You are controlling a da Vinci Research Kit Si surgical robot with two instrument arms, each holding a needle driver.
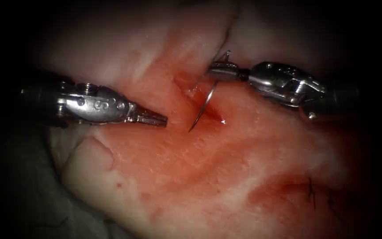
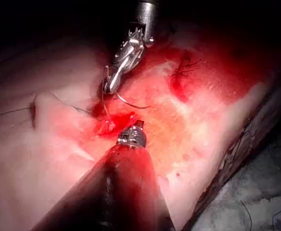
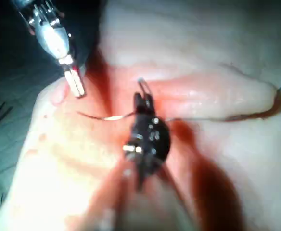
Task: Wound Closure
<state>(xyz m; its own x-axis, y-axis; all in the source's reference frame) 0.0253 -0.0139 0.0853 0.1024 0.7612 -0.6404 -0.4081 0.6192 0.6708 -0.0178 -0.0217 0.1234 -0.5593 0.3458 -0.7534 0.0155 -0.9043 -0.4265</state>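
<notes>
Pale pink tissue point(image 1: 155, 177) (stained with red fluid point(image 1: 284, 194)), silver needle point(image 1: 206, 104).

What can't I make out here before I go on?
- Needle tip: in the endoscope view it ends past the cut, to its lower left; in the tissue or just over it, can't tell.
- Thread: too thin to trace from the needle's held end at the right end effector.
- Left end effector: looks shut and empty.

Left tool point(image 1: 153, 118): polished steel, round screws, dark shaft. Right tool point(image 1: 219, 71): silver clevis, slim jaws, pivot pins.
</notes>
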